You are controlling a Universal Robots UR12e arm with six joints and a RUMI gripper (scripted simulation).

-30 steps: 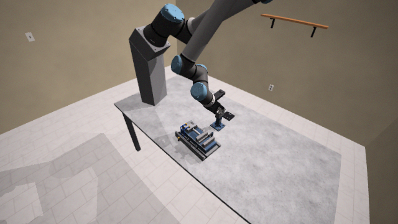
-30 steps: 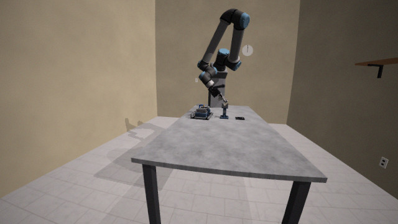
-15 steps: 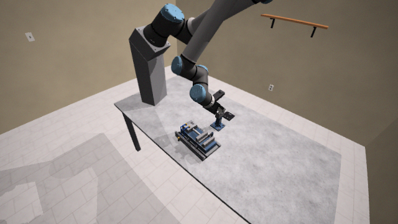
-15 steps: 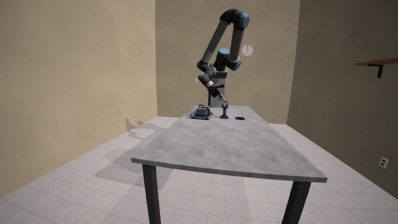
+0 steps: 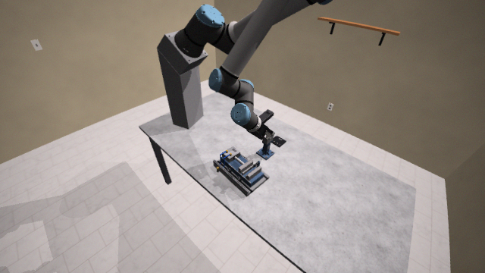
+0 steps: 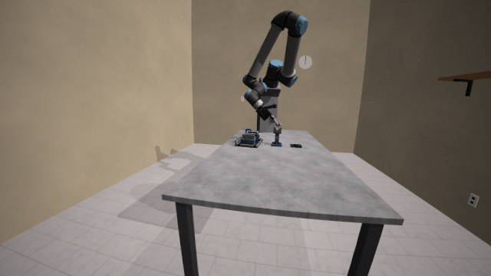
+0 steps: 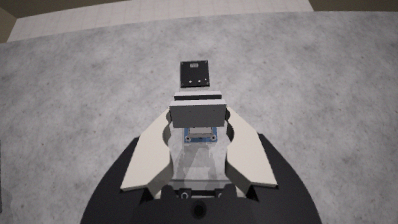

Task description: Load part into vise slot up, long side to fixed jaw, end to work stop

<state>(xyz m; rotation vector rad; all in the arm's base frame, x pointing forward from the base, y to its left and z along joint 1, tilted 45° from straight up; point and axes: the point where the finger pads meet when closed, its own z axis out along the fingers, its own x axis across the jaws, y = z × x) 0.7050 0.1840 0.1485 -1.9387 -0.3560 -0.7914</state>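
Observation:
My gripper (image 5: 268, 136) (image 6: 278, 124) (image 7: 198, 107) is shut on the part, a light grey block (image 7: 198, 117), with one jaw at each end. In the wrist view a dark groove, apparently the slot, runs along the part's far long side. The gripper is tilted, with the part at the top of the V-block stand (image 5: 266, 152) (image 6: 277, 138); I cannot tell whether they touch. The blue base of the stand shows behind the part in the wrist view. The vise (image 5: 253, 174) (image 6: 249, 140) stands open beside the stand, with a gap between its grey jaws.
The black infeed plate (image 5: 280, 141) (image 6: 295, 146) (image 7: 194, 74) lies bare on the table (image 5: 326, 197) (image 6: 276, 176) (image 7: 300, 75), on the far side of the stand from the vise. Blue hoses (image 5: 223, 155) stand up at the cylinder end of the vise.

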